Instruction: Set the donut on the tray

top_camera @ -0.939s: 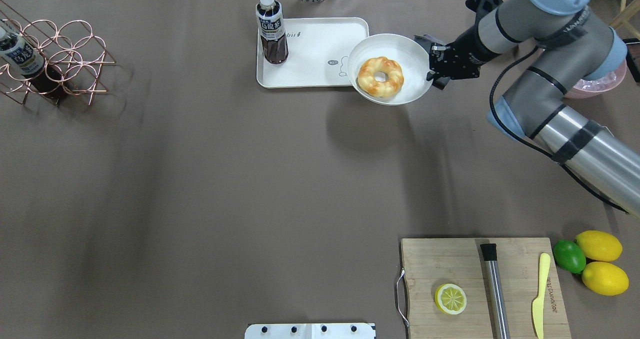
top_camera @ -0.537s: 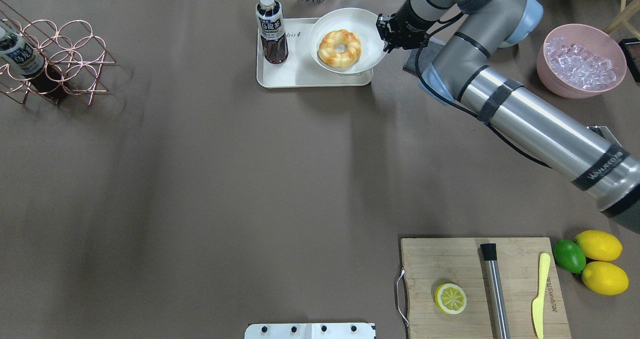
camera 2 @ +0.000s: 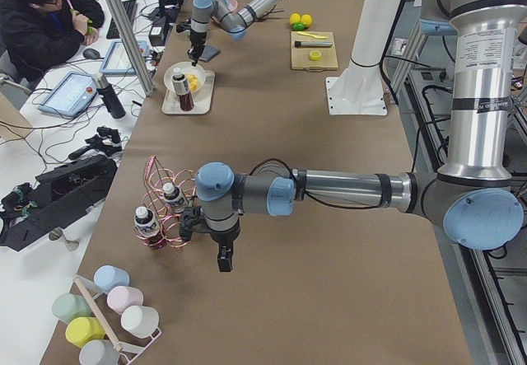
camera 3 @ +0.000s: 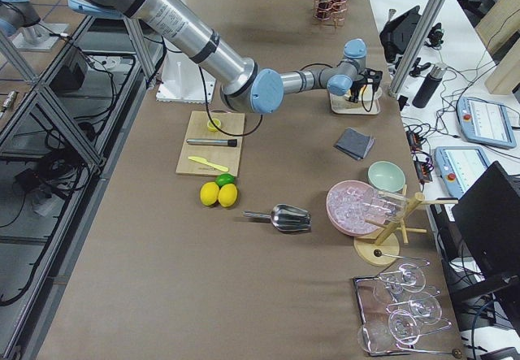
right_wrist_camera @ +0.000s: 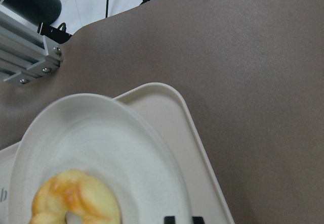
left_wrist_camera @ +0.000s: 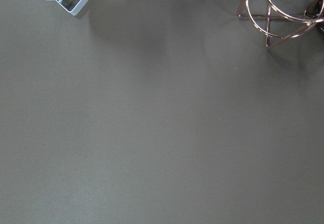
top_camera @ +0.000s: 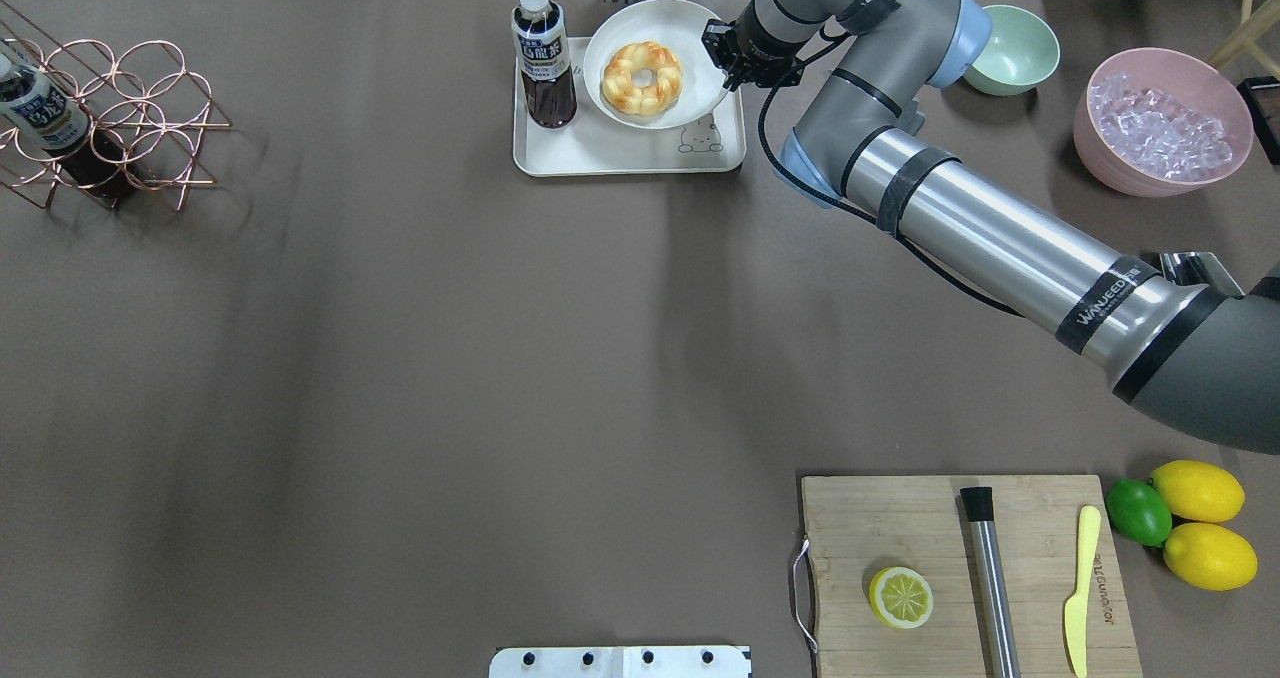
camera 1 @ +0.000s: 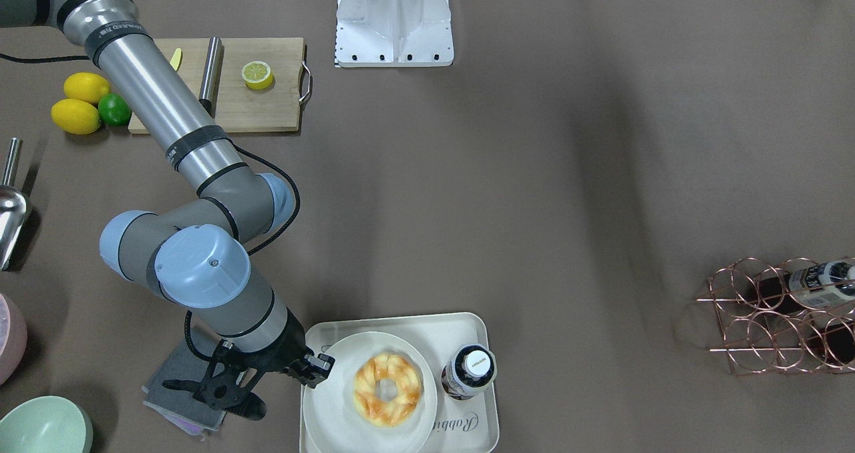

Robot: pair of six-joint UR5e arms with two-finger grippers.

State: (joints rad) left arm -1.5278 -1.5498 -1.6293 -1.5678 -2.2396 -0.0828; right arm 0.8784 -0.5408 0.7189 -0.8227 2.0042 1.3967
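My right claw (top_camera: 722,58) is pinching the plate (top_camera: 690,103) by its rim, holding the donut (top_camera: 642,78) over the tray (top_camera: 620,153) — setting down and releasing are, I judge, remaining.

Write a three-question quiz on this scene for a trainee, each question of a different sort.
1. True or false: the donut lies directly on the tray.
2. Which of these stands upright on the tray beside the plate? A: a bottle. B: a halved lemon. C: a green bowl.
3. Fill in the missing word: the right pincer grips the plate by its ____.

Key: 1 false, because the donut lies on the plate, which is over the tray. 2 A. 3 rim.
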